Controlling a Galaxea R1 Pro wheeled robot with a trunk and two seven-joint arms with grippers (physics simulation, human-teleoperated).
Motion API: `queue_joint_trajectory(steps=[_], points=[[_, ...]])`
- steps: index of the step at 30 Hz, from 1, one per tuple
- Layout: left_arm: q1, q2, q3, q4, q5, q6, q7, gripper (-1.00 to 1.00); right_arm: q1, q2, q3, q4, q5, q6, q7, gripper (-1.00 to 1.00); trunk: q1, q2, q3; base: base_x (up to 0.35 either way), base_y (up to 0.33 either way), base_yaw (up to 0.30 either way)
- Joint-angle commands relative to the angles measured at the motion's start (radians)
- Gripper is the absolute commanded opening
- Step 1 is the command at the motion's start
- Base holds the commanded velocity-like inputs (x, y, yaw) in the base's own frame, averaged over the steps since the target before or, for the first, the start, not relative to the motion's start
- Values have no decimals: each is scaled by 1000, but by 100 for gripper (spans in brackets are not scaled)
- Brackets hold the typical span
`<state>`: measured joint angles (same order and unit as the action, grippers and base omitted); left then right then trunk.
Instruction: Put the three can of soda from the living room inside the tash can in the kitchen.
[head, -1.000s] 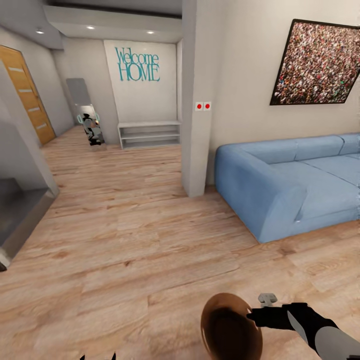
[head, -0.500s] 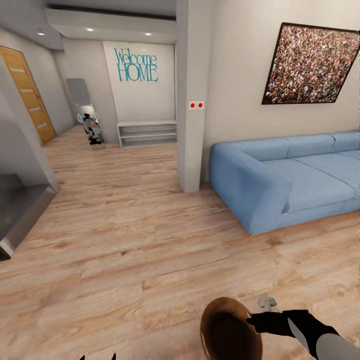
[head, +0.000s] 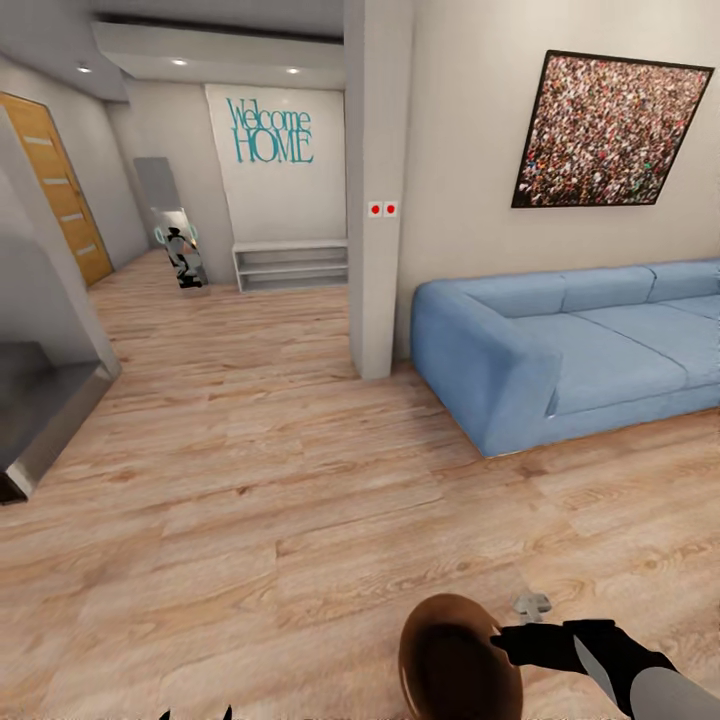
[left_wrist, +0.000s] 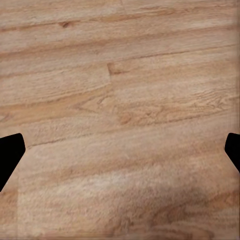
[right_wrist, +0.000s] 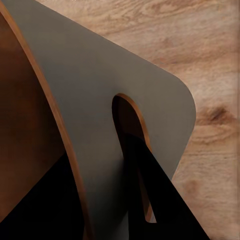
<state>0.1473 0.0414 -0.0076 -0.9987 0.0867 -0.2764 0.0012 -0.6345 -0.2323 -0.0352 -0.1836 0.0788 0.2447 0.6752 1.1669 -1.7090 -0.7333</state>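
Since the frame a second ago the head camera has swung rightward: the blue sofa (head: 570, 350), the framed picture (head: 608, 130) and the white pillar (head: 378, 190) with its two red buttons (head: 382, 209) all sit further left in the head view, and more of the sofa's seat now shows. These furnishings themselves have not moved. The right gripper (head: 512, 640) and the trash can (head: 455, 665) hold the same place at the lower edge of the head view as before.

Right gripper: closed on the trash can's wall. The right wrist view shows one black finger (right_wrist: 155, 195) passing through the handle slot of the grey outer wall (right_wrist: 100, 110), another dark shape on the brown inner side. The can is carried tilted above the wood floor (head: 250, 480), its brown interior facing the head camera.

Left gripper (left_wrist: 120, 150): spread wide, its two black tips at opposite edges of the left wrist view, bare floorboards between them.

Background: a "Welcome HOME" sign (head: 270, 130) on the far wall, a low white shelf (head: 290, 265) beneath it, a leaning mirror (head: 170, 220) and an orange door (head: 55, 195) further left.
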Motion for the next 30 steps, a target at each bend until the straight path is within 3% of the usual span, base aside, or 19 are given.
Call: queue_joint_trajectory(steps=[1, 18, 30], points=[[0, 0, 0, 0, 0, 0, -1, 100, 0, 0, -11, -1, -10, 3, 3, -100, 0, 0, 0, -65, -39, 0], [0, 0, 0, 0, 0, -1, -5, 100, 1, 1, -11, 5, -12, 2, 5, -100, 0, 0, 0, -14, -7, 0], [0, 1, 0, 0, 1, 0, -6, 100, 1, -1, -13, 4, -13, 5, 9, -100, 0, 0, 0, -272, 0, -123]])
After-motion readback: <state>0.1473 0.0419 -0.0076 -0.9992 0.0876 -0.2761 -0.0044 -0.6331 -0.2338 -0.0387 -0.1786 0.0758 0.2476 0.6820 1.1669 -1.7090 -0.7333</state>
